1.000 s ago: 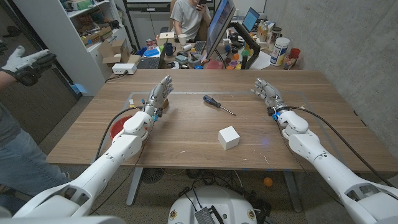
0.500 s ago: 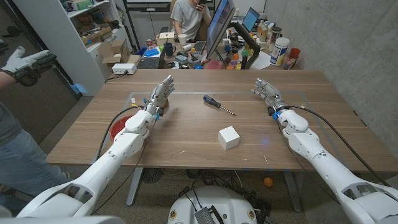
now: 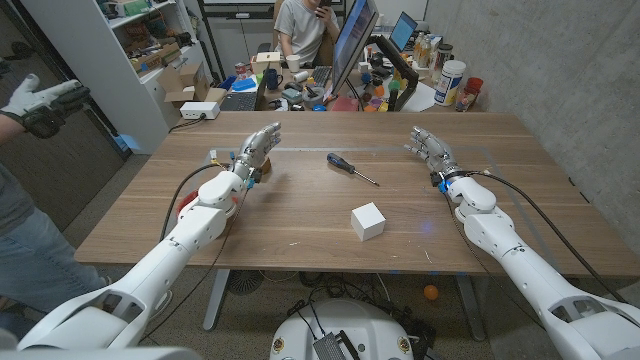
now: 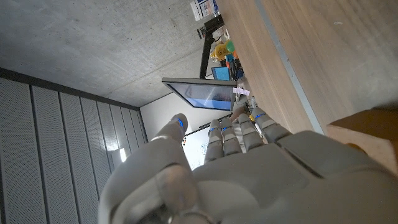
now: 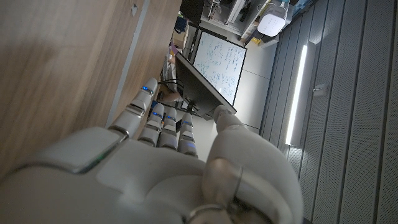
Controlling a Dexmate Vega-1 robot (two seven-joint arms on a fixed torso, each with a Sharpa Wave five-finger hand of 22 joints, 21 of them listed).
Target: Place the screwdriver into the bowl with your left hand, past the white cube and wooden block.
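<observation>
So far nothing of the task is done: the screwdriver (image 3: 351, 168) lies untouched on the table (image 3: 300, 220), near the middle toward the far edge, with no hand on it.

Starting at the left, a red bowl (image 3: 186, 207) peeks out from under the left forearm near the table's left edge, mostly hidden. The left hand (image 3: 255, 152) is raised over the far left part of the table, fingers spread and empty; a wooden block (image 4: 367, 127) sits just beside it, seen in the left wrist view. Between this hand and the screwdriver the wood is bare, so the reach looks unobstructed.

The white cube (image 3: 368, 221) stands nearer the robot than the screwdriver, well apart from it, out of a direct line back to the bowl as far as I can judge. The block, close to the hand's return path, seems the likelier thing to clip.

On the right, the right hand (image 3: 429, 147) is up near the far edge, fingers apart, holding nothing.

Left to do: reach, grasp, carry leftward, release in the bowl.
</observation>
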